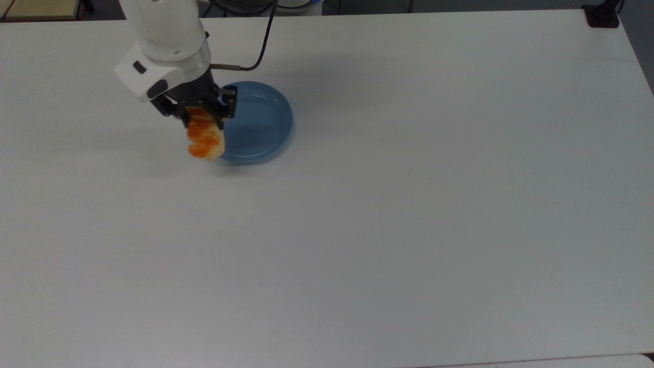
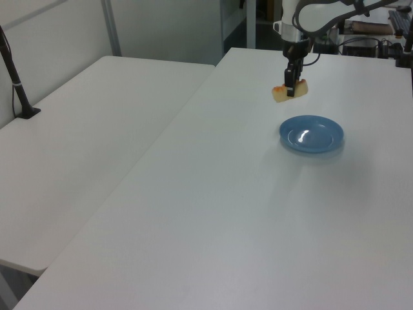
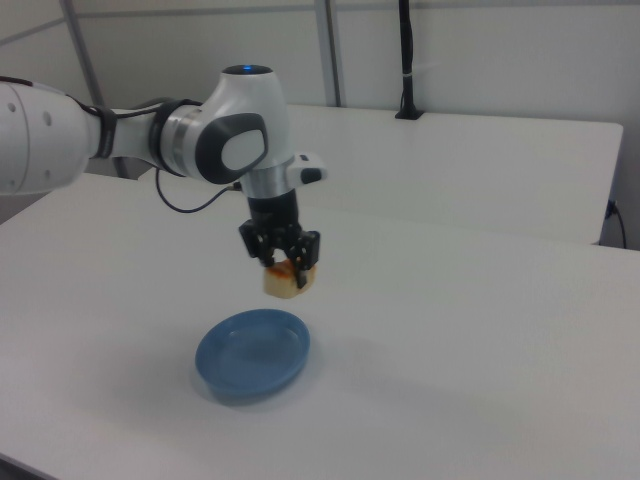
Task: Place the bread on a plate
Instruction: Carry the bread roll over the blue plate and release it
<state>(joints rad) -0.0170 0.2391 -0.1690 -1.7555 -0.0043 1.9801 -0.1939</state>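
The bread [image 1: 205, 138], a pale loaf with orange-brown bumps, hangs in the air with my gripper [image 1: 200, 115] shut on its upper end. In the top view it overlaps the left rim of the blue plate [image 1: 255, 125]. In the right view the bread [image 3: 287, 280] and gripper [image 3: 283, 260] hover well above the plate [image 3: 252, 353], slightly beyond its far edge. The left view puts the bread [image 2: 290, 92] and gripper [image 2: 293, 82] above and behind the plate [image 2: 312, 134].
The white table [image 1: 383, 214] stretches wide to the top view's right and bottom. A second white table [image 2: 84, 129] stands beside it in the left view, with a black post [image 2: 16, 84] clamped at its edge. A black cable [image 1: 258, 48] trails from the wrist.
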